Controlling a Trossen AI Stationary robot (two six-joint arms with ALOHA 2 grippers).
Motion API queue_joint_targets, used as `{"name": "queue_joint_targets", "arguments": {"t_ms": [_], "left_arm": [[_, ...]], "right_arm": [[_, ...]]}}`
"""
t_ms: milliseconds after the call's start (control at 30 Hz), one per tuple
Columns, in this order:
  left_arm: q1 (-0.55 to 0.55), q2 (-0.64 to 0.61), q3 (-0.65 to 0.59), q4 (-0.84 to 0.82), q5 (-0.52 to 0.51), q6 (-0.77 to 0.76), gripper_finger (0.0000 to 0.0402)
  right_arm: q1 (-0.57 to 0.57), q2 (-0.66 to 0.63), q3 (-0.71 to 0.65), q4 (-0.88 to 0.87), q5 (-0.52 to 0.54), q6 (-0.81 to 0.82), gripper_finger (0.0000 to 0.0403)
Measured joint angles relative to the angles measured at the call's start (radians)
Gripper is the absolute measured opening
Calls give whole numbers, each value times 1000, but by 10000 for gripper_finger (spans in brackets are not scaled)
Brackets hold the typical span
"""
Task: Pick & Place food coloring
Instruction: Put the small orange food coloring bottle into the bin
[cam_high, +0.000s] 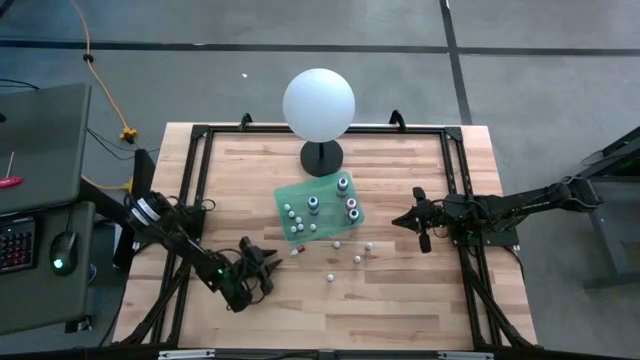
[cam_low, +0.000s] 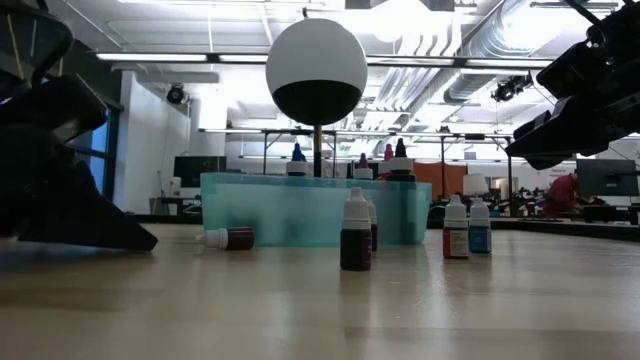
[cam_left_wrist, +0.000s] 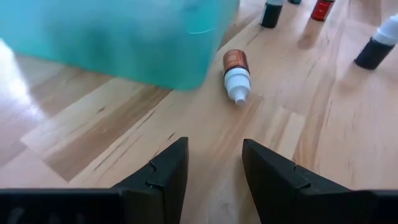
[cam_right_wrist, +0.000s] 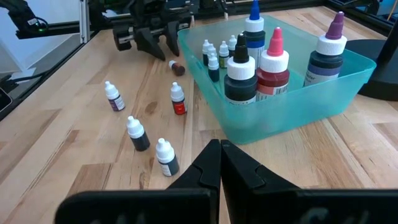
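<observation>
The food coloring is several tiny white-capped bottles on the wood near the green tray (cam_high: 300, 195). One brown bottle (cam_left_wrist: 235, 70) lies on its side beside the tray's near left corner (cam_high: 297, 251). The others stand upright on their bases: (cam_right_wrist: 112, 96), (cam_right_wrist: 178, 99), (cam_right_wrist: 137, 134), (cam_right_wrist: 166, 157). More small bottles and four larger ones stand inside the tray (cam_right_wrist: 348, 74). My left gripper (cam_left_wrist: 214, 152) is open and low over the table, just short of the lying bottle, touching nothing (cam_high: 265, 262). My right gripper (cam_right_wrist: 221, 149) is shut, right of the tray (cam_high: 405, 220).
A big white sphere on a black stand (cam_high: 319, 105) stands behind the tray. Black frame rails (cam_high: 190, 180) run along the table's left, far and right sides. Bare wood (cam_high: 340, 315) lies toward the near edge. Desks and screens show in the room beyond.
</observation>
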Motion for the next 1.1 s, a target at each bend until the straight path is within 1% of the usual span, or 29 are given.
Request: {"name": "queue_joint_targets", "arguments": {"t_ms": [67,233,400,500,667,767,1100], "left_arm": [[-1,25,1,32,-22,51,152],[-1,114,1,176,-64,146,152],[-1,150,1,227,-94,156,152],[2,162,2,272,-86,192,152],[4,201,14,415,-40,338,152],[3,215,33,423,-21,376,152],[51,222,37,416,-22,377,152]], "right_arm": [[0,0,0,0,0,0,2],[0,0,0,0,0,0,2],[0,0,0,0,0,0,2],[0,0,0,0,0,0,3],[0,0,0,0,0,0,2],[0,0,0,0,0,0,2],[0,0,0,0,0,0,2]]}}
